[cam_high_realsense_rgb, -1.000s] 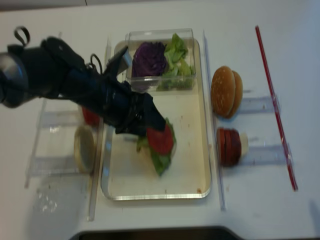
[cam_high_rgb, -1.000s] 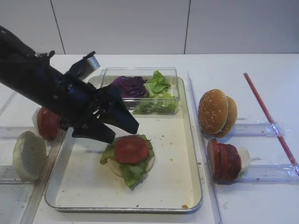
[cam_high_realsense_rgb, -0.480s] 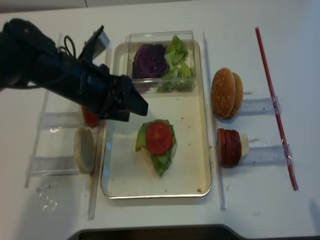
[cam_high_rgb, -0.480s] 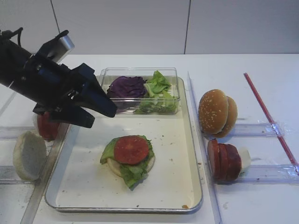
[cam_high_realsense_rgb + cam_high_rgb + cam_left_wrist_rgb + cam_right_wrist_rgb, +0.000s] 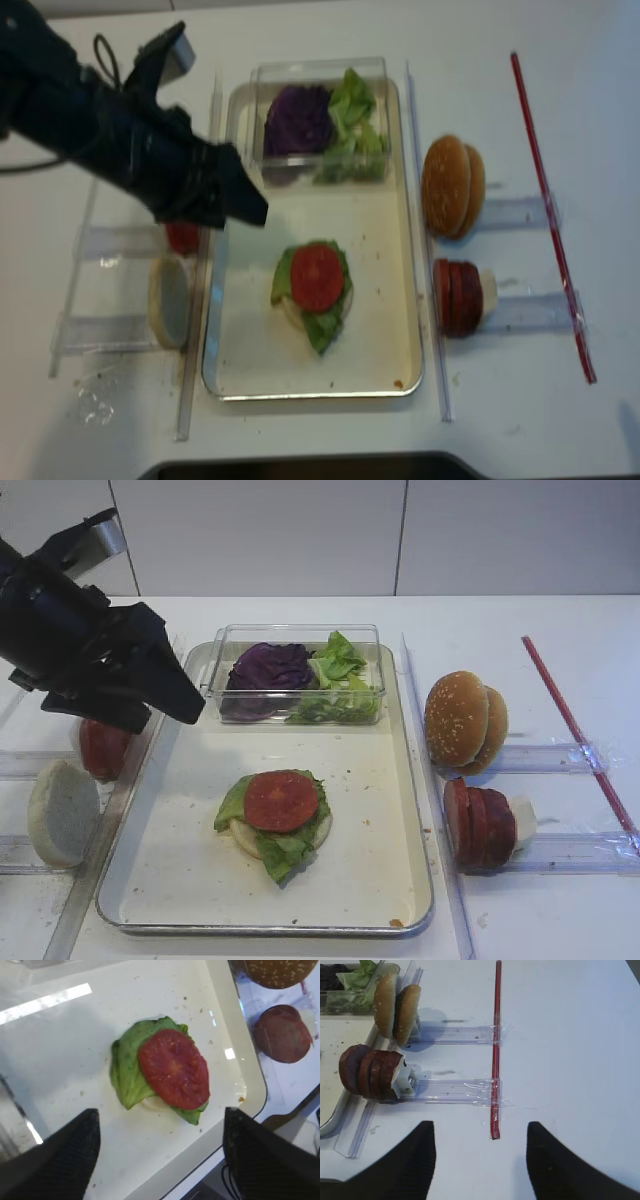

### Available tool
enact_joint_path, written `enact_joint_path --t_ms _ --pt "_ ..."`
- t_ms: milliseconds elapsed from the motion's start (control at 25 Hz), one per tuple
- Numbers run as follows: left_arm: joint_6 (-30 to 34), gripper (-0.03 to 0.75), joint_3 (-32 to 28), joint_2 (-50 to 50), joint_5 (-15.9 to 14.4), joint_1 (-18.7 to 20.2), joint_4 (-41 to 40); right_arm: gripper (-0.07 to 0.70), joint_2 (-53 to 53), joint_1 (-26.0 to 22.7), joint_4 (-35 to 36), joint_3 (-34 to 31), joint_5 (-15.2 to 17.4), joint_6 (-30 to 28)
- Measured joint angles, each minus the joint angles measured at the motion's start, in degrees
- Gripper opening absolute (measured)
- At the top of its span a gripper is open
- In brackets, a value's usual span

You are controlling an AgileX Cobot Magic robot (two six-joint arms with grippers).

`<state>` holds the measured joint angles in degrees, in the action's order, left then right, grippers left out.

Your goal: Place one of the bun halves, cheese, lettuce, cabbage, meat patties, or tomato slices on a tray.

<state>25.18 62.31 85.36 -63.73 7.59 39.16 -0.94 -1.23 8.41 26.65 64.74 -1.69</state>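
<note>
The left pincer (image 5: 165, 702) hangs spread and empty at the tray's (image 5: 415, 810) upper-left rim. A tomato slice (image 5: 281, 800) tops lettuce (image 5: 285, 850) mid-tray, the clear box (image 5: 300, 635) behind. The right pincer (image 5: 480, 1160) is spread over bare counter (image 5: 570, 1035).

On the tray (image 5: 405, 780), the bottom bun half (image 5: 248, 837) is almost wholly covered by the lettuce leaf (image 5: 283, 850) and tomato slice (image 5: 281, 800), so only a pale edge shows. The left arm (image 5: 75, 650) hides the upper part of the tomato slice standing in the left rack (image 5: 103, 748) and is cut off by the frame's left edge. In the right wrist view only the two dark fingertips of the right gripper (image 5: 480, 1165) show at the bottom edge, and the clear box of cabbage and lettuce (image 5: 350, 982) is cut off at the top-left corner.
</note>
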Motion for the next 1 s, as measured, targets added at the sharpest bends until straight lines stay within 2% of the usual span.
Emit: enact_joint_path --t_ms 440,720,840,1000 --pt "-10.3 0.474 0.6 -6.3 -0.3 -0.1 -23.4 0.426 0.0 0.0 0.0 0.0 0.0 0.0" --pt "-18.2 0.474 0.6 -9.8 -1.7 -0.1 -37.6 0.421 0.0 0.0 0.0 0.0 0.0 -0.1" --pt "-20.7 0.474 0.6 -11.3 -2.5 -0.1 -41.3 0.417 0.0 0.0 0.0 0.0 0.0 -0.1" --pt "-21.2 0.474 0.3 -13.6 -3.2 -0.1 -41.7 0.416 0.0 0.0 0.0 0.0 0.0 -0.1"
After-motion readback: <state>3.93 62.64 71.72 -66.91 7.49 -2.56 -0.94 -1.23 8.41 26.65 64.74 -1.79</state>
